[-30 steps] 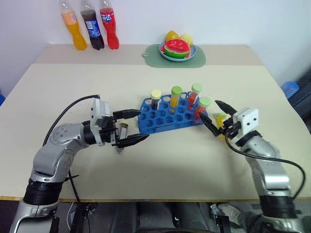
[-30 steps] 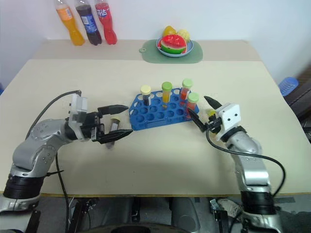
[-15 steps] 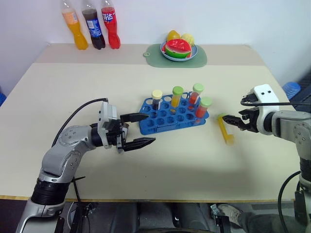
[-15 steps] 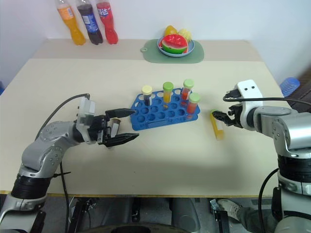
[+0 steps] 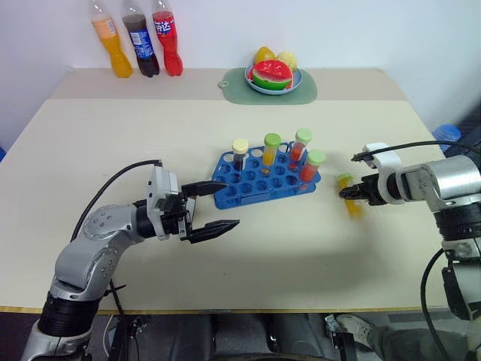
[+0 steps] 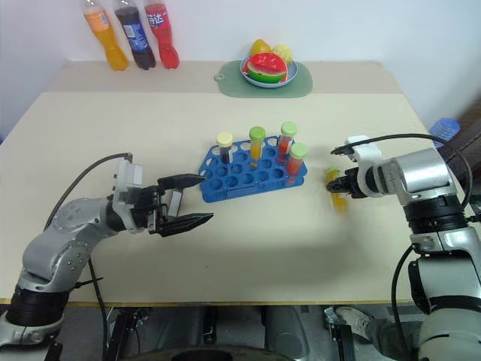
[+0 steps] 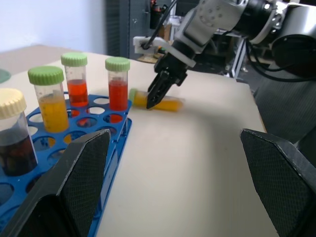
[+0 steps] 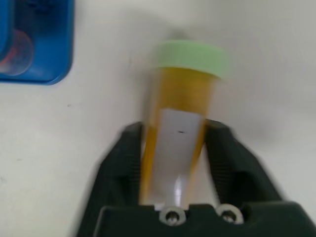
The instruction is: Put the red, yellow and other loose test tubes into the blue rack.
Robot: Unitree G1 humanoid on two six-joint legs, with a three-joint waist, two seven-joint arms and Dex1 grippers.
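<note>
The blue rack [image 5: 255, 188] sits mid-table and holds several capped tubes upright: one dark with a cream cap [image 5: 240, 153], one yellow [image 5: 270, 149] and two red [image 5: 308, 159]. To the right of the rack a loose yellow test tube [image 5: 350, 200] with a green cap lies on the table. My right gripper [image 5: 347, 192] is closing on this tube; the right wrist view shows a finger on each side of its body [image 8: 181, 106]. Left of the rack, my left gripper [image 5: 230, 203] hovers open and level, pointing toward it with nothing between its fingers.
Three soda bottles [image 5: 141, 43] stand at the back left corner. A green mat with a fruit plate [image 5: 270, 77] lies at the back centre. The right table edge [image 5: 451, 169] is close behind my right arm.
My right gripper swung out to the right and tipped downward, and is closing on the lying yellow tube. The left gripper stayed open and in place.
</note>
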